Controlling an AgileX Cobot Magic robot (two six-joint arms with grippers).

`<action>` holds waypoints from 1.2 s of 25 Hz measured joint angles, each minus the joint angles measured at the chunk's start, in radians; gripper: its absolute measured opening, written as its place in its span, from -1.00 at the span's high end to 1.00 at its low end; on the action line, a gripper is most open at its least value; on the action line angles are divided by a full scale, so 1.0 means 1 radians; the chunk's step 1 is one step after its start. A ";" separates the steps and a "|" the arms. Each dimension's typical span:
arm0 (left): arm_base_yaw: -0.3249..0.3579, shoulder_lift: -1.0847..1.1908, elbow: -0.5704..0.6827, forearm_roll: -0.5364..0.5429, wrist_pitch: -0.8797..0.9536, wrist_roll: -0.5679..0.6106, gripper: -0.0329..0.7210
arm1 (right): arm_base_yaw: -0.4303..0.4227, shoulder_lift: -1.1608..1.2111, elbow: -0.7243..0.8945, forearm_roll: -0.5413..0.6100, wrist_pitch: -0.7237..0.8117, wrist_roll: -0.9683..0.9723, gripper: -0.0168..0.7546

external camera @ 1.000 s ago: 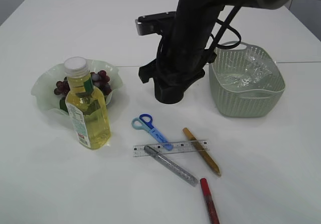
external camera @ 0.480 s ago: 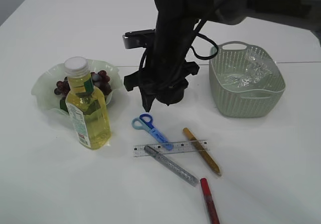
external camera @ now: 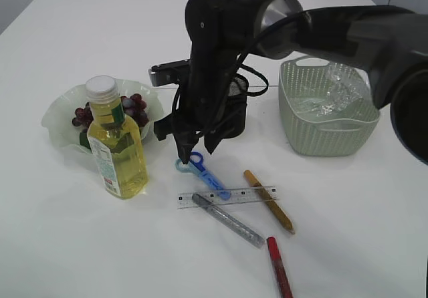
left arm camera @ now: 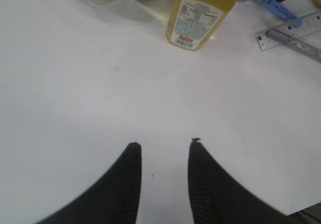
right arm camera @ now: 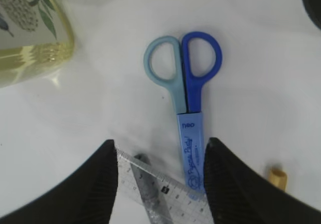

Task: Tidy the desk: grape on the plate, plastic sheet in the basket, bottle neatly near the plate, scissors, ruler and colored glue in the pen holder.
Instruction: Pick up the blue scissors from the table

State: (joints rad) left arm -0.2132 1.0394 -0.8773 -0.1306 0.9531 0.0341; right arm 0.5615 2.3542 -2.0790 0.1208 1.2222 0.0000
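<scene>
The blue scissors [external camera: 204, 174] [right arm camera: 186, 96] lie shut on the table, blades resting on the clear ruler [external camera: 227, 196] [right arm camera: 159, 185]. My right gripper [external camera: 192, 148] [right arm camera: 161, 143] hangs open just above them, its fingers either side of the blade end, holding nothing. A silver glue pen [external camera: 228, 220], a gold one [external camera: 269, 201] and a red one [external camera: 279, 266] lie by the ruler. The grapes [external camera: 136, 105] sit on the green plate [external camera: 57, 114], with the yellow bottle [external camera: 118, 141] upright before it. The plastic sheet [external camera: 333, 91] is in the basket [external camera: 328, 137]. My left gripper [left arm camera: 163, 146] is open over bare table.
The black pen holder [external camera: 237, 104] stands behind my right arm, mostly hidden by it. In the left wrist view the bottle [left arm camera: 200, 13] is ahead, with the ruler [left arm camera: 288, 31] at the right edge. Bare white table lies at the front left.
My right arm has swung left and down from over the pen holder to just above the scissors. Nothing on the table has moved.
</scene>
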 joint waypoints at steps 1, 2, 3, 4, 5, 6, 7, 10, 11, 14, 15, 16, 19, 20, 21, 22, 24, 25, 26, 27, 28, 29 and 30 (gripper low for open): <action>0.000 0.000 0.000 0.000 0.000 0.000 0.27 | 0.000 0.009 -0.005 0.000 0.000 -0.006 -0.09; 0.000 0.000 0.000 -0.002 0.000 0.000 0.27 | 0.000 0.019 -0.010 0.000 0.000 -0.020 -0.09; 0.000 0.000 0.000 -0.002 0.000 0.000 0.27 | 0.000 0.031 -0.013 0.000 0.000 -0.036 -0.09; 0.000 0.000 0.000 -0.002 0.000 0.000 0.27 | 0.000 0.040 -0.012 0.000 0.000 -0.052 -0.09; 0.000 0.000 0.000 -0.002 0.000 0.000 0.27 | 0.000 0.045 -0.013 0.000 0.000 -0.071 -0.09; 0.000 0.000 0.000 -0.002 0.000 0.000 0.27 | 0.000 0.050 -0.013 -0.002 0.000 -0.088 -0.09; 0.000 0.000 0.000 -0.002 0.000 0.000 0.27 | 0.000 0.054 -0.013 -0.007 0.000 -0.101 -0.09; 0.000 0.000 0.000 -0.002 0.000 0.000 0.27 | 0.000 0.060 -0.013 -0.021 0.000 -0.135 -0.08; 0.000 0.000 0.000 -0.002 0.000 0.000 0.27 | 0.000 0.065 -0.013 -0.023 0.000 -0.139 -0.06; 0.000 0.000 0.000 -0.002 -0.002 0.000 0.27 | 0.000 0.079 -0.013 -0.023 0.000 -0.146 -0.01; 0.000 0.000 0.000 -0.002 -0.002 0.000 0.27 | 0.000 0.083 -0.013 -0.023 0.000 -0.146 0.00; 0.000 0.000 0.000 -0.002 -0.002 0.000 0.27 | 0.000 0.087 -0.015 -0.025 0.000 -0.146 0.00; 0.000 0.000 0.000 -0.002 -0.002 0.000 0.27 | 0.000 0.101 -0.015 -0.031 0.000 -0.146 0.01; 0.000 0.000 0.000 -0.002 -0.002 0.000 0.27 | 0.000 0.105 -0.015 -0.037 0.000 -0.146 0.01; 0.000 0.000 0.000 -0.002 -0.002 0.000 0.27 | 0.000 0.107 -0.015 -0.043 0.000 -0.146 0.01; 0.000 0.000 0.000 -0.002 -0.002 0.000 0.27 | 0.000 0.109 -0.015 -0.046 0.000 -0.146 0.01; 0.000 0.000 0.000 -0.002 -0.002 0.000 0.27 | 0.000 0.111 -0.015 -0.048 0.000 -0.144 0.01; 0.000 0.000 0.000 -0.002 -0.002 0.000 0.27 | 0.000 0.116 -0.016 -0.050 -0.002 -0.142 0.01; 0.000 0.000 0.000 -0.002 -0.002 0.000 0.27 | 0.000 0.118 -0.016 -0.053 -0.007 -0.141 0.01; 0.000 0.000 0.000 -0.002 -0.002 0.000 0.27 | 0.000 0.120 -0.016 -0.056 -0.012 -0.139 0.01; 0.000 0.000 0.000 -0.002 -0.003 0.000 0.27 | 0.000 0.120 -0.016 -0.059 -0.017 -0.136 0.01; 0.000 0.000 0.000 -0.002 -0.003 0.000 0.27 | 0.000 0.120 -0.016 -0.065 -0.018 -0.134 0.01; 0.000 0.000 0.000 -0.002 -0.005 0.000 0.27 | 0.000 0.120 -0.016 -0.068 -0.021 -0.132 0.01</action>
State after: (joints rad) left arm -0.2132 1.0394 -0.8773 -0.1327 0.9486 0.0341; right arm 0.5615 2.4746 -2.0946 0.0529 1.2017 -0.1317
